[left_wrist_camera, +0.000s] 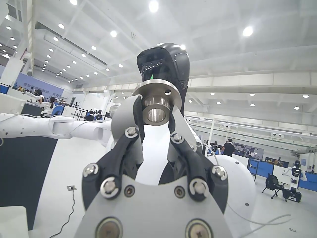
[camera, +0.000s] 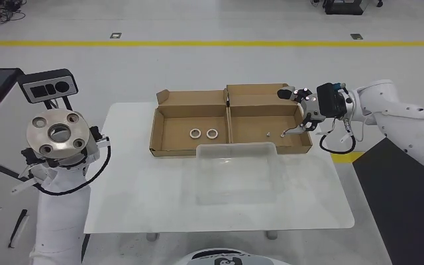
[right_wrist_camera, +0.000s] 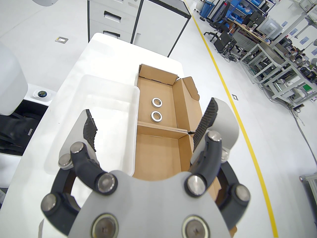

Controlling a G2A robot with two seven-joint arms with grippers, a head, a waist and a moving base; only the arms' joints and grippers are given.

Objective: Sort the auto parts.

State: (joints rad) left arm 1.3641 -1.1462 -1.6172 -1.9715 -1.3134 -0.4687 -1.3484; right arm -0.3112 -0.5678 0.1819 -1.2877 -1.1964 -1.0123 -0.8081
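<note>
Flange held, rings boxed
Left jaws clamp a flange (left_wrist_camera: 156, 87) off the bench's (camera: 146, 199) left edge; right jaws stand apart over the box's (camera: 192, 112) right half; two rings (camera: 193, 133) lie in its left half.

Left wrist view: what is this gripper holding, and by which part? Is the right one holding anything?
Left gripper clamps a metal flanged bushing by its cylindrical hub, not the flange. Right gripper is open and empty.
</note>
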